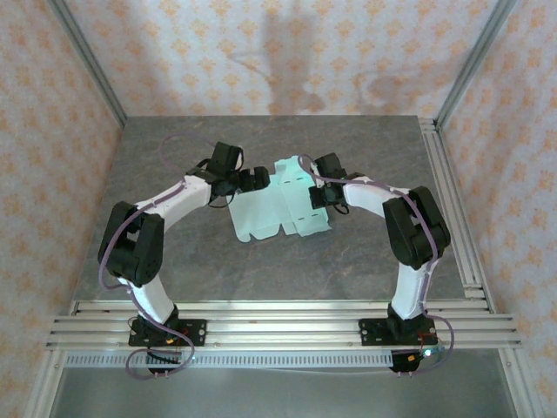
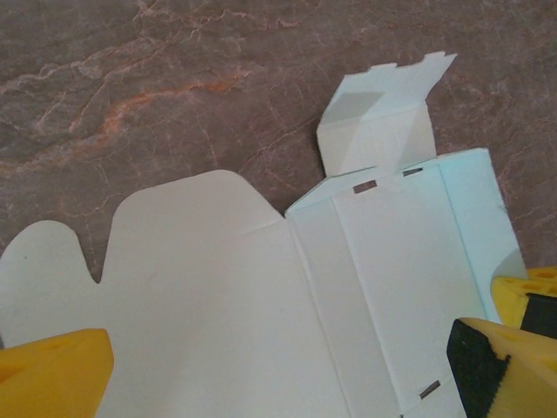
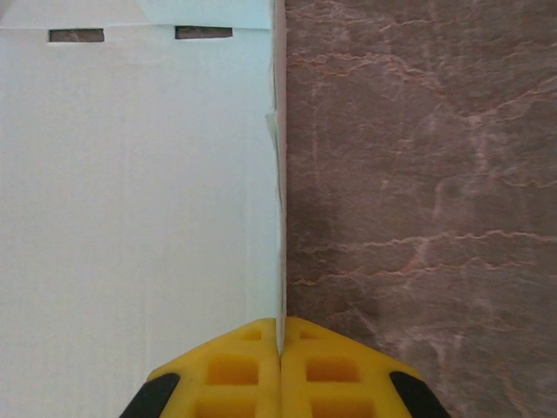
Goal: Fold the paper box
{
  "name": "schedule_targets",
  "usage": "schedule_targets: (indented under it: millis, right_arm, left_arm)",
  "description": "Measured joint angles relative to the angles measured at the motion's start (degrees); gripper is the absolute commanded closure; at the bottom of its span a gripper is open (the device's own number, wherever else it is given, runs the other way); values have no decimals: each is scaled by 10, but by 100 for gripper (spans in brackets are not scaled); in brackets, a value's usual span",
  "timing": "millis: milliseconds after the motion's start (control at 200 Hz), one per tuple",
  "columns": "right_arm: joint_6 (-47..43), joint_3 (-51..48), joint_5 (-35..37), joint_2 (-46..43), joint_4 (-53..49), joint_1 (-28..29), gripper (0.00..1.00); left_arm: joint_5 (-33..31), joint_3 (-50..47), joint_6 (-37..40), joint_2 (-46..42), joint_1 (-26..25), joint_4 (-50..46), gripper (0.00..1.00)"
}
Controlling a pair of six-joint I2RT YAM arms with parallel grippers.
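Observation:
The paper box (image 1: 277, 212) lies as a flat mint-green cutout in the middle of the table, with one small flap (image 2: 374, 122) folded up at its far end. My left gripper (image 1: 255, 180) hovers over the box's left part, open, its yellow fingertips (image 2: 54, 376) spread wide over the card (image 2: 218, 287) with nothing between them. My right gripper (image 1: 320, 197) is at the box's right edge. In the right wrist view its jaws (image 3: 280, 341) are shut on the thin raised edge of the card (image 3: 139, 192).
The table (image 1: 174, 157) is grey-brown marbled stone. Aluminium rails run along its right side (image 1: 448, 200) and near edge (image 1: 278, 313). Patterned walls (image 1: 52, 131) close in the left, back and right.

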Motion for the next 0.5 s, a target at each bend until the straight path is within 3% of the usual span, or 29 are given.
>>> schedule_targets:
  millis: [501]
  right_arm:
    - [-231, -27, 315, -66, 68, 97, 100]
  left_arm:
    - [-15, -45, -13, -43, 23, 24, 0]
